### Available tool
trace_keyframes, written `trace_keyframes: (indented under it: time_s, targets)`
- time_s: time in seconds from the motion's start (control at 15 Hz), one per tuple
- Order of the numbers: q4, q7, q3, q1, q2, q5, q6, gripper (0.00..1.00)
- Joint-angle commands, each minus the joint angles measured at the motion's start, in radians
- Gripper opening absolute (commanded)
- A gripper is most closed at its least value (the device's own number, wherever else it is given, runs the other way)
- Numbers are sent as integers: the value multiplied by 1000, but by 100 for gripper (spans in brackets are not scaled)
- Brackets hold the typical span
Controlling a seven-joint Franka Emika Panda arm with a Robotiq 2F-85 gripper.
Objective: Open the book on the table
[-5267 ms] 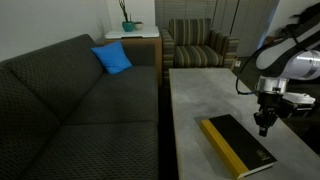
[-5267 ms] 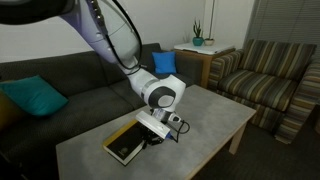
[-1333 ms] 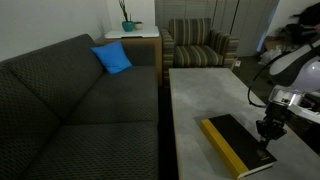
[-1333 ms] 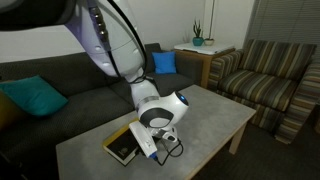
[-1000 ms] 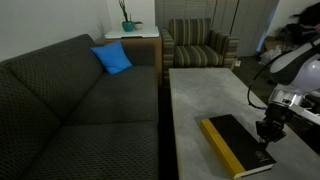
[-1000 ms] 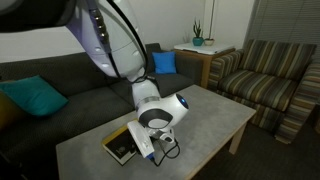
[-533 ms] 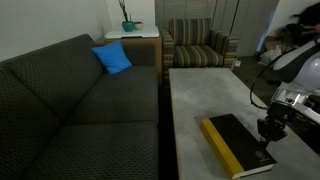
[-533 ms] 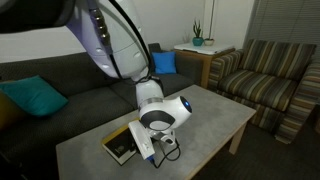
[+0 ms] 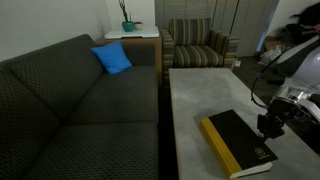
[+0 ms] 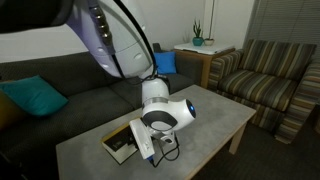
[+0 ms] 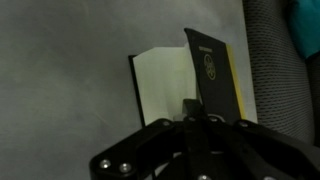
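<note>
Dark sofa (image 9: 70, 100) with a blue cushion (image 9: 112, 58) fills the left in an exterior view. Beside it, the grey table (image 9: 200, 95) carries the black book (image 9: 236, 140) near its front end. At the book's right edge the claw (image 9: 266, 131) is clenched. In the wrist view its tips are against the cover (image 11: 210, 65), which is tilted up off a white page (image 11: 160, 85).

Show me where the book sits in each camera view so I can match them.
Exterior view: book lower right, on the table.
Exterior view: book lower left of centre.
Wrist view: book at centre, white page showing.
Shared landmark: the grey table under it in all three.
</note>
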Motion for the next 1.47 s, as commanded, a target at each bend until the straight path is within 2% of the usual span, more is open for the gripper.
trace_keyframes:
  time_s: [0.0, 0.67, 0.73, 0.8, 0.87, 0.93, 1.4]
  targets:
    - [19, -77, -12, 6, 0, 92, -84, 0]
    - [81, -126, -47, 67, 0, 193, -254, 0]
    - [76, -109, -7, 40, 0, 147, -247, 0]
    - [81, -109, -7, 45, -1, 145, -254, 0]
    - [95, -129, -45, 80, -1, 195, -278, 0]
    - [88, -113, -4, 51, -1, 150, -271, 0]
    - [119, -119, 17, 72, -1, 146, -290, 0]
